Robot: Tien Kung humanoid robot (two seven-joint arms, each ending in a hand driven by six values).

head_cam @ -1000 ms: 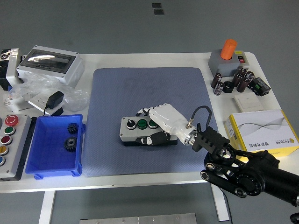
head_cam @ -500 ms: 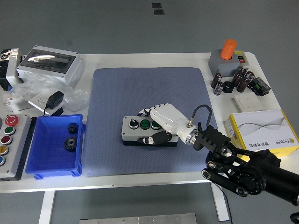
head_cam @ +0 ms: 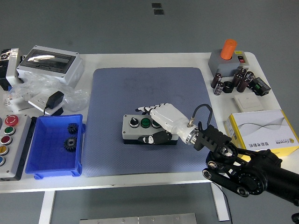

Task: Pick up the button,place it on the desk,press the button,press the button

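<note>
Button box [head_cam: 140,129] lies flat on the blue mat [head_cam: 148,93] in the middle of the desk [head_cam: 140,59], a little toward the near edge. It is a grey box with a black knob, a green button and one more button on its top. The right hand [head_cam: 161,122] holds it: the fingers [head_cam: 148,110] reach over the top and far side, and the thumb [head_cam: 150,139] presses on the near side, so the hand is closed around the right end of the box. This grip covers the right part of the top but leaves the left two controls free. The box seems to rest fully on the mat, so the placing step is probably almost done, and the hand must let go before a press is possible.

Compared with one second earlier, the box and the hand are shifted slightly to the right and a bit further from the near edge. The grip looks the same, and nothing else on the desk has changed.

The blue bin [head_cam: 55,144] with two gears stays at the left, well apart from the box. The left arm is not visible.
</note>
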